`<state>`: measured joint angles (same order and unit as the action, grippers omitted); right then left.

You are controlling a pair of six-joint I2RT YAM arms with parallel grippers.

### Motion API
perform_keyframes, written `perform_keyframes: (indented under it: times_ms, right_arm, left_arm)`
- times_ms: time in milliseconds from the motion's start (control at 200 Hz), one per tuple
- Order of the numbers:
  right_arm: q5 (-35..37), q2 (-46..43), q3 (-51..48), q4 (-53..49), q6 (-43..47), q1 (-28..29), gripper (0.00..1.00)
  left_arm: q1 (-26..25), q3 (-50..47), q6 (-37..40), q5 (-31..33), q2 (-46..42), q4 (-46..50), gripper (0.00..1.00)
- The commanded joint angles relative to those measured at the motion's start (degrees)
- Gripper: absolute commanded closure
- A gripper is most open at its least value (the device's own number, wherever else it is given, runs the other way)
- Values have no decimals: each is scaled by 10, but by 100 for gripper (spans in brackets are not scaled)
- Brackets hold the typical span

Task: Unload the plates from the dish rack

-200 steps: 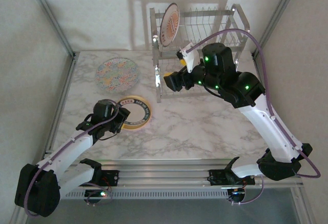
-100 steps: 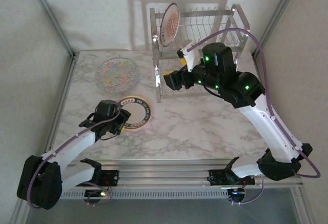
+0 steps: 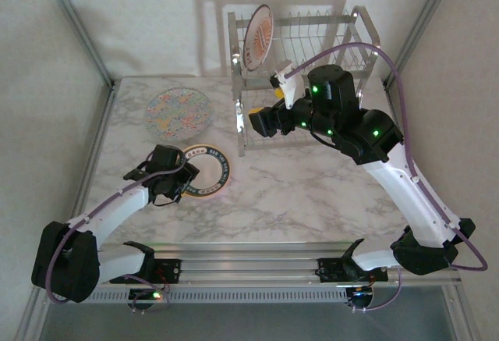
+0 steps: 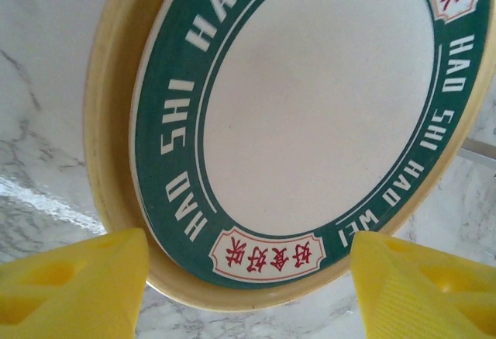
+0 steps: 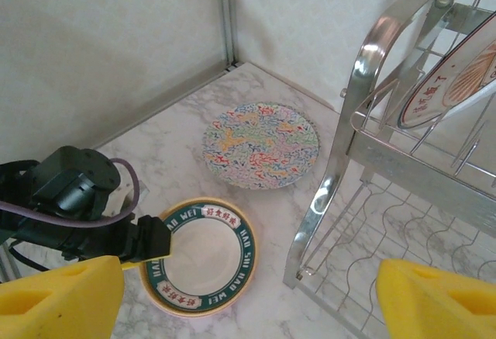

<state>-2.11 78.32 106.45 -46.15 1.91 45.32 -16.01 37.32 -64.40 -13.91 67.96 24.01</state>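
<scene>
The green-rimmed plate [image 4: 310,106] is cut off by the top and right edges of the left wrist view, and the yellow plate [image 4: 105,145] beneath it is covered except for its rim. The fingers [image 4: 70,285] of the left hand [image 3: 184,179] are cropped at the bottom edge. The sunburst plate [image 5: 453,71] is cut by the right wrist view's edge and crossed by the dish rack [image 5: 353,122] frame. The rack's lower tier is partly hidden behind the right arm [image 3: 351,122].

Four round plates in all. One colourful floral plate [image 3: 178,114] lies flat on the marble surface [image 3: 312,193] at ten o'clock. One white plate with a dark green rim [image 3: 204,171], at eight o'clock, lies on one yellow plate [image 4: 108,160]. One white plate with an orange sunburst [image 3: 258,37] stands in the one chrome wire dish rack [image 5: 403,164] at twelve o'clock.
</scene>
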Motion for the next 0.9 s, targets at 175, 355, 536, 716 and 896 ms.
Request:
perform_keyframes:
  times_ms: [175,355,536,716,896]
  right_arm:
    - [54,-6,10,17,-13,5,15]
    - [196,9,53,45,-33,-15,14]
    - [156,89,170,29,-140,-131,16]
    - [79,181,246,70,-207,-181,16]
    - [49,274,331,72,-228,-185,19]
  left_arm:
    - [5,64,4,52,-23,84,30]
    - [2,140,-31,122,-104,74,31]
    - [0,246,-3,150,-130,-5,30]
    - [-14,320,36,119,-116,-110,30]
    - [-21,358,61,85,-107,-162,28]
